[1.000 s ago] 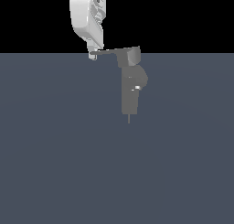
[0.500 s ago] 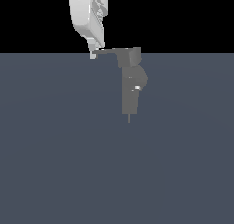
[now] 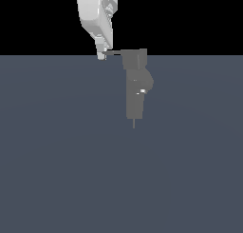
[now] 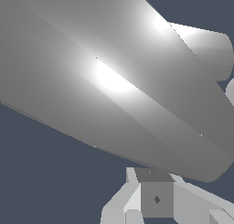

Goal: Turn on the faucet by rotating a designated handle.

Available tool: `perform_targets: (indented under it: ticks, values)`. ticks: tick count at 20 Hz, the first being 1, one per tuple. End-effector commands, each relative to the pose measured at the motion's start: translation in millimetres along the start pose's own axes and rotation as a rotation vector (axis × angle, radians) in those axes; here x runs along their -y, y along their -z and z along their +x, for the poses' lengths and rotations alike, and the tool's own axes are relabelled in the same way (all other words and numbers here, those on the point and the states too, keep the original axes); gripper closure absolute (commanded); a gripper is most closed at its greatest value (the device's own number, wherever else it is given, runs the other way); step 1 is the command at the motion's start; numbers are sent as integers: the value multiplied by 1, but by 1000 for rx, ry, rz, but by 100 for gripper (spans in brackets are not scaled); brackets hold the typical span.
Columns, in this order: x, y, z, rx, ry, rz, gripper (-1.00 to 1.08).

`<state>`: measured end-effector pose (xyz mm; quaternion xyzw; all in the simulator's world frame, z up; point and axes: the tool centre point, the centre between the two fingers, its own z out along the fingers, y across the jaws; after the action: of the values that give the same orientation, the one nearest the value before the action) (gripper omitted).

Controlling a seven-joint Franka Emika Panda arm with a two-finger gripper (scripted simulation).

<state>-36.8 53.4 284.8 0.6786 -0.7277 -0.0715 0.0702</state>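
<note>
My gripper sits at the tip of the handle, ext. view's left of the faucet. Jaws open or closed: can't tell.

Matte grey faucet, white tool

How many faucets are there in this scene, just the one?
1. The faucet is a single grey column standing near the middle of the exterior view, its thin handle reaching toward the exterior view's left, where the gripper meets its tip. No other faucet shows.
</note>
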Motion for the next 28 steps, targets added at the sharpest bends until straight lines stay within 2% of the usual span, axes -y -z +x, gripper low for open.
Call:
perform_targets:
  ticks: [1, 16, 18, 28]
  values:
    - [-7, 2, 11, 1, -9, 1, 108]
    - [-43, 4, 41, 3, -7, 3, 108]
    - [-43, 0, 33, -2, 4, -5, 108]
    - [-46, 2, 103, 1, -2, 0, 108]
